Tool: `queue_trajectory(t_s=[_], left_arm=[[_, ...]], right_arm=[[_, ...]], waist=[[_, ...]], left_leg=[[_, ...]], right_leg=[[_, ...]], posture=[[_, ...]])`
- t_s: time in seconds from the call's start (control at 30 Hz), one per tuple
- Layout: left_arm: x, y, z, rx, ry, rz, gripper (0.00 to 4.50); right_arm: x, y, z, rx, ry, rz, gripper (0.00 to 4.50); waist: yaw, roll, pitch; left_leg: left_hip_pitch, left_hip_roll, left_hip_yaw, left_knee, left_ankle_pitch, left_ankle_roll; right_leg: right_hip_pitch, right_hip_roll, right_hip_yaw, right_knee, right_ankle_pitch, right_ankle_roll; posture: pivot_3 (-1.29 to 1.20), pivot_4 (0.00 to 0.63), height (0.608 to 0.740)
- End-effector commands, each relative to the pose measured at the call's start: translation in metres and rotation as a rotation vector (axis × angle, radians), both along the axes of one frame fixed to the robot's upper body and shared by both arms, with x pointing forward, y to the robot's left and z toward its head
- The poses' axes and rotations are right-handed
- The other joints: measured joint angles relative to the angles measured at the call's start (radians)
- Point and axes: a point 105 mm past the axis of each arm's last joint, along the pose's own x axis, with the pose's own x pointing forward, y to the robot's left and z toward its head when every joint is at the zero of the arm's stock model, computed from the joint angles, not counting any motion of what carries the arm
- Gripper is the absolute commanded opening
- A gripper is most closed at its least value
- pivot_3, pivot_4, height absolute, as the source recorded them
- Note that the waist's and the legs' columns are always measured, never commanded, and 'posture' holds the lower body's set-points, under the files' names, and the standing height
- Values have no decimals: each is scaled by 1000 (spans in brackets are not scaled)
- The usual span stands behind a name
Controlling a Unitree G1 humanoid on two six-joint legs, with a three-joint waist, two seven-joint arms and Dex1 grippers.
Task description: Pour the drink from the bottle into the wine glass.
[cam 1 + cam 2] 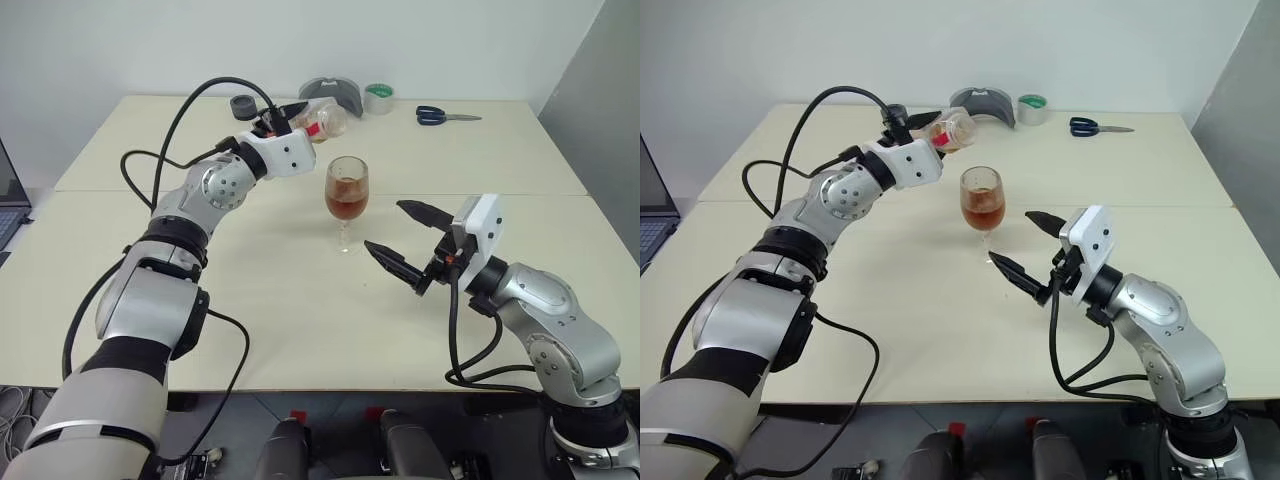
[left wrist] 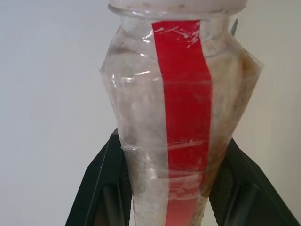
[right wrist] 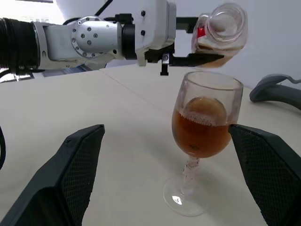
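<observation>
Left wrist view: one bottle (image 2: 178, 122), clear crinkled plastic, pinched between two black fingers (image 2: 101, 188); one vertical red label strip down its side, no readable writing on it. Seen from the head views, held by the left gripper (image 1: 290, 118) above the table (image 1: 260, 290), tipped on its side with the mouth towards the wine glass (image 1: 347, 190) and just above and behind its rim. Little liquid visible in the bottle; only a thin reddish-brown trace along its lower side.

One wine glass, upright near the middle of the table, bowl roughly half full of the drink (image 1: 347, 206), reddish-brown and translucent, with a foamy ring on top. Stem and round foot resting on the tabletop.

Right gripper (image 1: 405, 240) spread wide, holding nothing, hovering just beside the glass on the side nearer the right edge, fingers flanking the glass in the right wrist view without touching it.

Along the far edge: one grey curved object (image 1: 332, 92), one roll of tape (image 1: 378, 98) with a green core, one pair of scissors (image 1: 445, 116) with dark blue handles, one small dark cylindrical item (image 1: 243, 104). No brand names or legible print on any of them. Two table halves meeting at a seam running side to side behind the glass.
</observation>
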Motion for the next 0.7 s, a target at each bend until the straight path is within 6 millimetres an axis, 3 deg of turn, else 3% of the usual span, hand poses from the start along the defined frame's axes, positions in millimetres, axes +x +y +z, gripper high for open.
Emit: queue_trajectory(t_s=[0.03, 0.17, 0.37, 0.5, 0.7], left_arm=[[1, 17, 29, -240, 44, 5, 1709], [1, 48, 17, -433, 175, 41, 1707], [-16, 104, -24, -693, 369, 155, 1706], [-33, 120, -55, -799, 487, 211, 1706], [-47, 133, -78, -900, 526, 272, 1706]], right_arm=[[-6, 4, 16, 16, -72, 25, 4500], [-16, 10, 9, -48, -24, 106, 4500], [-16, 22, 4, -66, 62, 136, 4500], [-14, 34, -2, -110, 85, 161, 4500], [-11, 46, -6, -141, 80, 190, 4500]], waist=[[-3, 0, 0], [-15, 0, 0], [-37, 0, 0], [-38, 0, 0], [-22, 0, -1]], left_leg=[[0, 0, 0, 0, 0, 0], [0, 0, 0, 0, 0, 0], [1, 2, -1, 0, 0, 0], [1, 2, -3, 1, 0, 0], [1, 2, -3, 1, 0, 0]], right_leg=[[0, 0, 0, 0, 0, 0], [0, 0, 0, 0, 0, 0], [0, 1, 0, 2, 0, 0], [0, 0, 0, 2, 0, 0], [0, -1, 0, 1, 0, 0]], posture=[[0, 150, 740], [0, 150, 740], [0, 150, 740], [0, 150, 740], [0, 150, 740]])
